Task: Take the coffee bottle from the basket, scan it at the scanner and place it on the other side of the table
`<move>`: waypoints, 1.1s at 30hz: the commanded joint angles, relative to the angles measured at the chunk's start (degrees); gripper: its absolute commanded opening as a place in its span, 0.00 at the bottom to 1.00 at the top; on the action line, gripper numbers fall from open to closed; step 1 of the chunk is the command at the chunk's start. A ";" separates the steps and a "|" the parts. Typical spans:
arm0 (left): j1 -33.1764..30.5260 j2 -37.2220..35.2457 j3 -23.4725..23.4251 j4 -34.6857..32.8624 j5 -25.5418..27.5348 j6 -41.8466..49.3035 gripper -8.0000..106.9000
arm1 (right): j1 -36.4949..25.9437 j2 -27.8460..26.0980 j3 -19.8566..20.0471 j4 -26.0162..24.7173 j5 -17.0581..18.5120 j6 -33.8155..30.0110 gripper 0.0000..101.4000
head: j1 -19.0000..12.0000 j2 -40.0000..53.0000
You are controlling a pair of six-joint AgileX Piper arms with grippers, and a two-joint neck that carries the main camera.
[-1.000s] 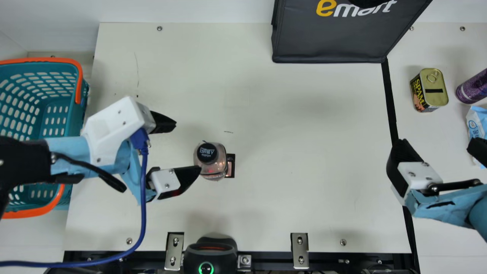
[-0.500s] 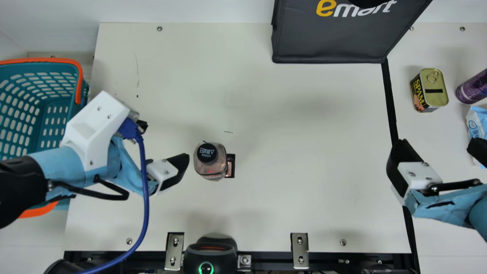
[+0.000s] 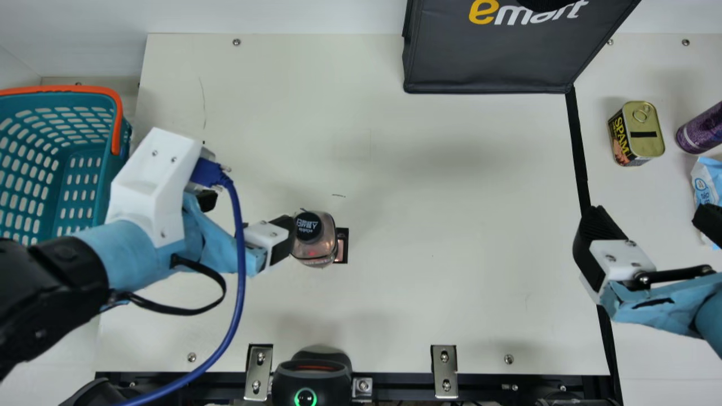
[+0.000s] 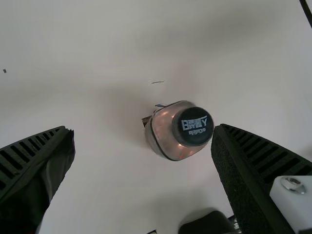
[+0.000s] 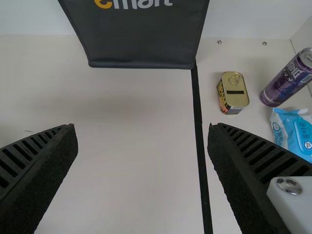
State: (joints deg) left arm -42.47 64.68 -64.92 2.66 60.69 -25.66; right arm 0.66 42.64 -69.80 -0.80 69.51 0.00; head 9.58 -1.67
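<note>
Coffee bottle (image 3: 322,243), one, black-capped — upright on the cream desk (image 3: 428,293), near the left end effector (image 3: 248,213). Left end effector: fingers spread. Right end effector (image 3: 651,219) — likewise spread, near the Spam tin (image 3: 646,138).

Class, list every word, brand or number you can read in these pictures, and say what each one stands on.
"emart": on the black bag, partly covered in the main view.
"SPAM": on the side of the tin.
Purple can: lettering, not surely readable.
Blue-and-white pack: print too small to read.
Black cap of the coffee bottle: white print, not surely readable.
Numbers: none readable.
</note>
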 commanded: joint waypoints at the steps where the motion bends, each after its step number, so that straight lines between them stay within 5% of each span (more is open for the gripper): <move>1: -4.34 0.70 -0.86 3.55 0.59 -12.55 0.85 | 0.00 0.00 0.00 0.00 0.00 0.00 0.94 | -1.66 0.09; 18: -20.99 8.18 -4.07 20.70 5.73 -40.82 0.85 | 0.00 0.00 0.00 0.00 0.00 0.00 0.94 | -1.66 0.09; 33: -25.31 15.29 -2.66 27.86 5.97 -48.46 0.85 | 0.00 0.00 0.00 0.00 0.03 0.00 0.94 | -1.66 0.09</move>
State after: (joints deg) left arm -67.75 79.76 -67.67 30.32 66.83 -73.95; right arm 0.66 42.64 -69.80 -0.80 69.54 0.00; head 9.58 -1.67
